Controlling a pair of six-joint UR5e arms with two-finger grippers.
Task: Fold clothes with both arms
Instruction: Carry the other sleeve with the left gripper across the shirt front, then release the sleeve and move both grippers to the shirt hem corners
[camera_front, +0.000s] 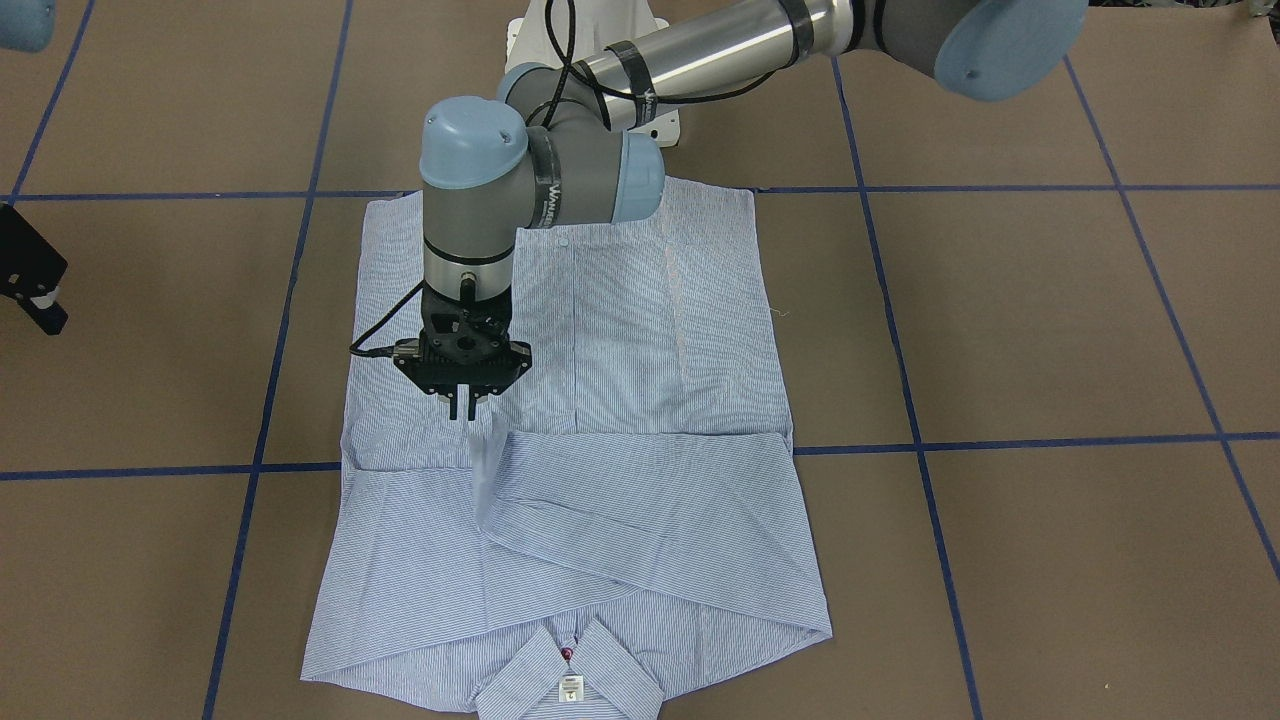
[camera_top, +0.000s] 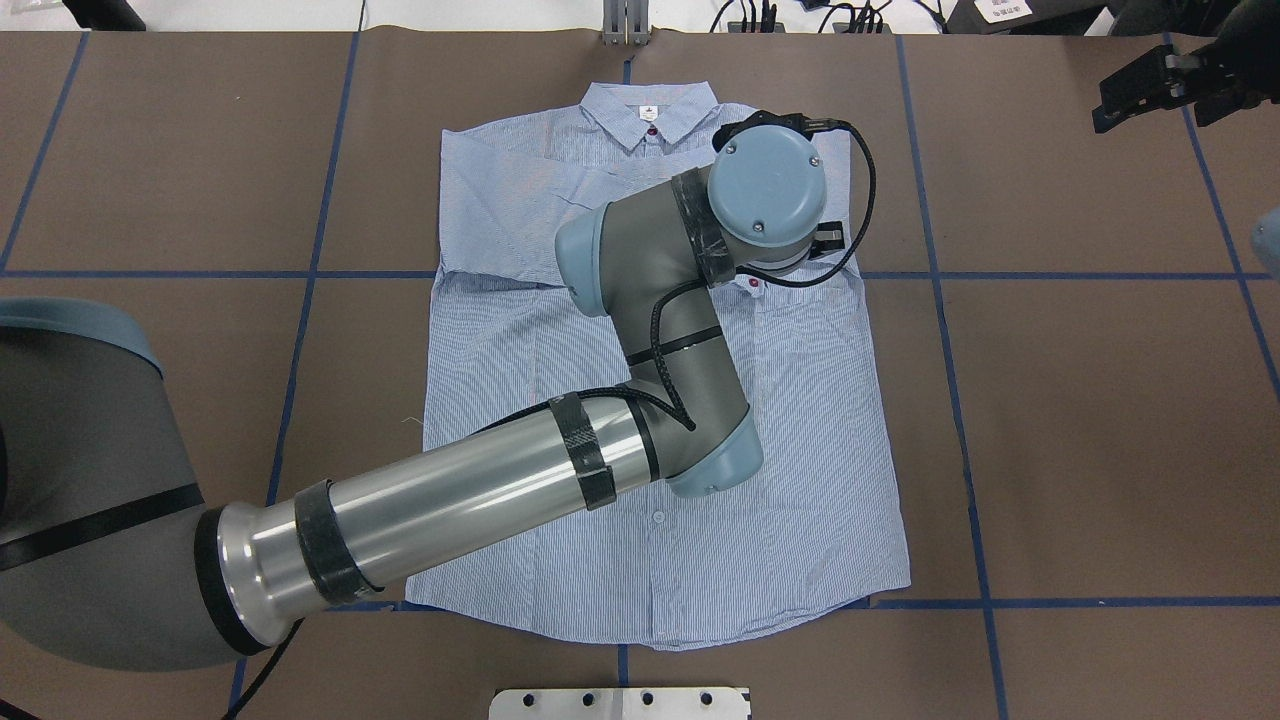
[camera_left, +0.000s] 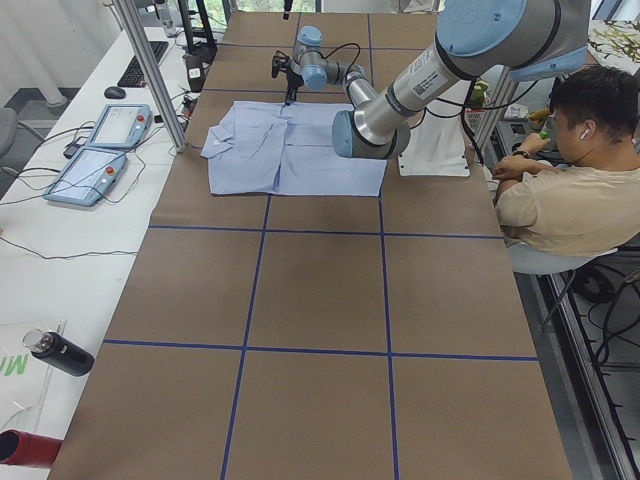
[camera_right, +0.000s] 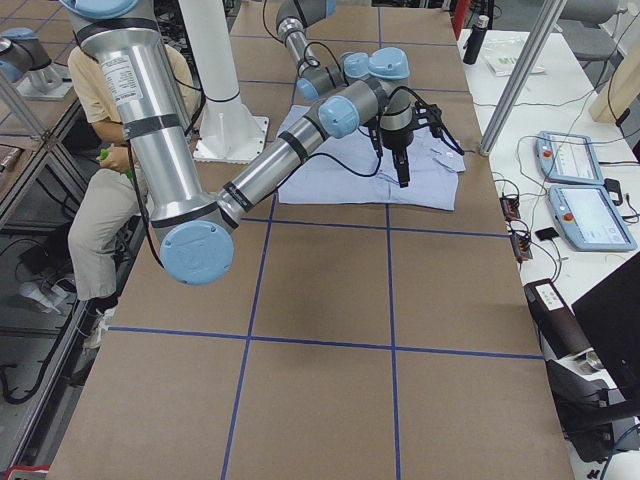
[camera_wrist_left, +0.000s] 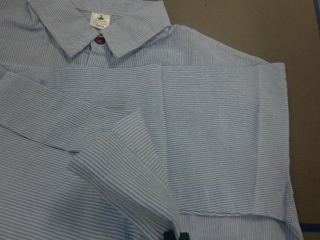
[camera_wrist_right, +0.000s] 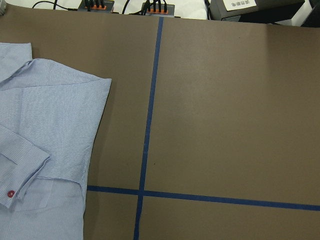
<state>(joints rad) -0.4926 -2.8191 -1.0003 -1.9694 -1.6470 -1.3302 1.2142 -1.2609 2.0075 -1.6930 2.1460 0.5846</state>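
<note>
Exterior front-facing shows my left claw (camera_front: 462, 410) slightly open over the shirt (camera_front: 620, 330). The jaws are opening to let go of a cuff (camera_front: 484, 470), which rises off the cloth in a small peak up to them. My left arm (camera_front: 700, 50) reaches in over the shirt from my base, wrist pointing down at a slant.

The shirt lies flat and front up on the brown surface (camera_front: 1050, 330). Its collar (camera_front: 570, 680) is on the side far from my base and its hem is toward me. Sleeve cloth is folded across the chest just below the collar. The blue tape lines (camera_front: 1000, 443) of the surface grid run out from under the shirt's edges.

From my left wrist, my dark fingertips (camera_wrist_left: 170, 236) show at the bottom edge with the striped cuff reaching up to them. Beyond them are the white neck label (camera_wrist_left: 99, 19) and a dark red collar button (camera_wrist_left: 99, 39).

My right claw (camera_top: 1145, 88) hangs over bare surface at the far right corner of the overhead view, well apart from the shirt. Its jaws stand wide open. My right wrist looks down on brown surface and a crossing of tape lines, with the shirt's shoulder edge at that view's left.

A person (camera_left: 570, 190) sits beside the surface in the left side view.
</note>
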